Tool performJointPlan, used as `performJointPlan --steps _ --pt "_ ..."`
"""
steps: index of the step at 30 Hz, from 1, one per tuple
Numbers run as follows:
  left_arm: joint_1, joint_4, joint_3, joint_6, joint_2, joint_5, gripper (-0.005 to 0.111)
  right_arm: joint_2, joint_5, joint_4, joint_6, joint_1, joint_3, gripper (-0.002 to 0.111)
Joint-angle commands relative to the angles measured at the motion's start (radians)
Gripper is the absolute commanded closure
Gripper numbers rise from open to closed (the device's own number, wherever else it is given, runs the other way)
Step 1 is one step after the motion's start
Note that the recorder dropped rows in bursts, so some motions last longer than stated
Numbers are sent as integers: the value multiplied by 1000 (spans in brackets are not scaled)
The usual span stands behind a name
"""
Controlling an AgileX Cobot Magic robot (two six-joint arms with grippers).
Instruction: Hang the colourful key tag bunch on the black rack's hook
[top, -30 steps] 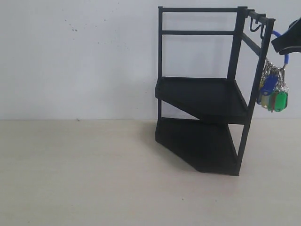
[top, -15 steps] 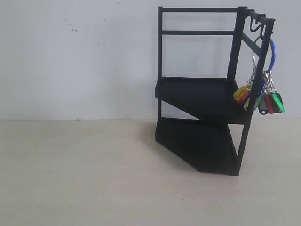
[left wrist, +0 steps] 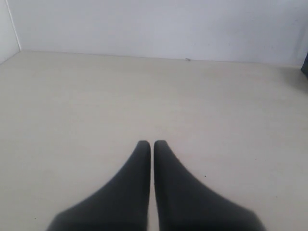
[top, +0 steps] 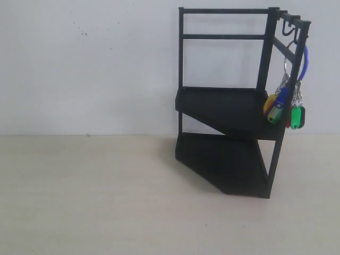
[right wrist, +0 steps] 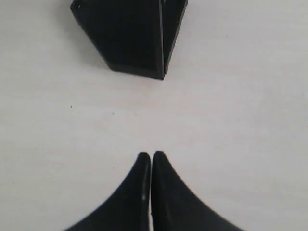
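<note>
My left gripper rests pinched together above the pale counter, holding nothing. My right gripper is likewise pressed closed and empty, over the counter near the foot of the black rack. In the exterior view, the colourful key tag bunch hangs by its blue loop from the hook under the rack's top rail. Its tags dangle against the front upright post, level with the upper shelf.
</note>
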Motion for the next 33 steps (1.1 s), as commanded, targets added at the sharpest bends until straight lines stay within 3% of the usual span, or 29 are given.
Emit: performJointPlan --steps 1,21,33 --pt "3 -7 -2 0 4 -12 102 -34 18 8 4 -1 36 108" --pt "3 -7 -2 0 4 -12 102 -34 -6 6 2 18 36 108" --pt "3 -7 -2 0 4 -12 102 -156 -206 -3 2 18 65 108"
